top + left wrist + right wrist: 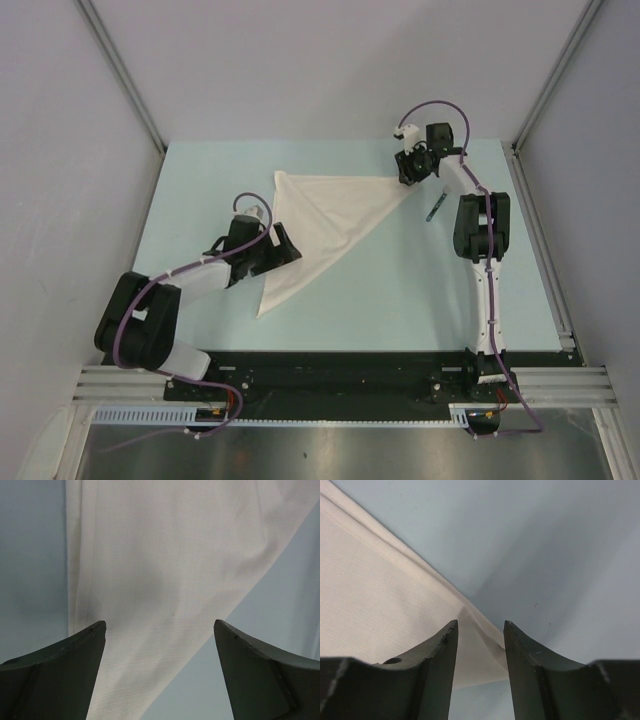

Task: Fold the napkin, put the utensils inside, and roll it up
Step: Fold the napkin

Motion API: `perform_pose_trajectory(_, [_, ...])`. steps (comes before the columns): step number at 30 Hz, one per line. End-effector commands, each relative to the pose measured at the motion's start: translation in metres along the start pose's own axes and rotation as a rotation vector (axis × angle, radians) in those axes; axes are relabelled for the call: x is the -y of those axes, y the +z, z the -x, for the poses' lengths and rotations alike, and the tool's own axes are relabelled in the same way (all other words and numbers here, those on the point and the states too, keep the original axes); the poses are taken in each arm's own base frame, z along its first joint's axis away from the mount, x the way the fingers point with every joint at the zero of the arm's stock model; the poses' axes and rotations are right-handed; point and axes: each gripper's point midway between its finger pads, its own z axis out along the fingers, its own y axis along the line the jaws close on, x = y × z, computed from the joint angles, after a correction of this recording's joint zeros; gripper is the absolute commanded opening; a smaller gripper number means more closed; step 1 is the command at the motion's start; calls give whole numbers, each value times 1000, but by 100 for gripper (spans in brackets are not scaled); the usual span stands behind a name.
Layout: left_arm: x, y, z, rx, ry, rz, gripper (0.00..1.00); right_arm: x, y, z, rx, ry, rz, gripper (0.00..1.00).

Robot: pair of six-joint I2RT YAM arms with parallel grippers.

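Observation:
The napkin (325, 215) is a cream cloth folded into a triangle, lying flat on the pale blue table (400, 290). The knife (433, 208) lies on the table just right of the napkin's right corner, uncovered. My left gripper (288, 245) is open over the napkin's left edge, and the cloth (165, 555) fills the left wrist view between its jaws (160, 625). My right gripper (408, 178) is over the napkin's right corner, jaws a little apart (480, 622), with the cloth corner (380, 595) lying between them.
Grey walls enclose the table on three sides. A metal rail (545, 260) runs along the right edge. The arm bases sit on a black bar (330, 385) at the near edge.

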Motion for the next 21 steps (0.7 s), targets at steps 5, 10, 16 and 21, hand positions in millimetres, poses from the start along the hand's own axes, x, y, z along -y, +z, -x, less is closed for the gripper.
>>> perform_pose_trajectory(5, [3,-6,3,21,16,-16,93,6,1,-11,-29,-14,-18,24])
perform_pose_trajectory(10, [-3,-8,-6,8,3,-9,93,13,-1,-9,-23,3,-43,16])
perform_pose_trajectory(16, [-9,-13,-23,-12,-33,-20,93,26,-5,-7,-14,41,-86,13])
perform_pose_trajectory(21, [-9,-16,-40,-35,-45,-27,94,32,-6,-10,-22,53,-109,11])
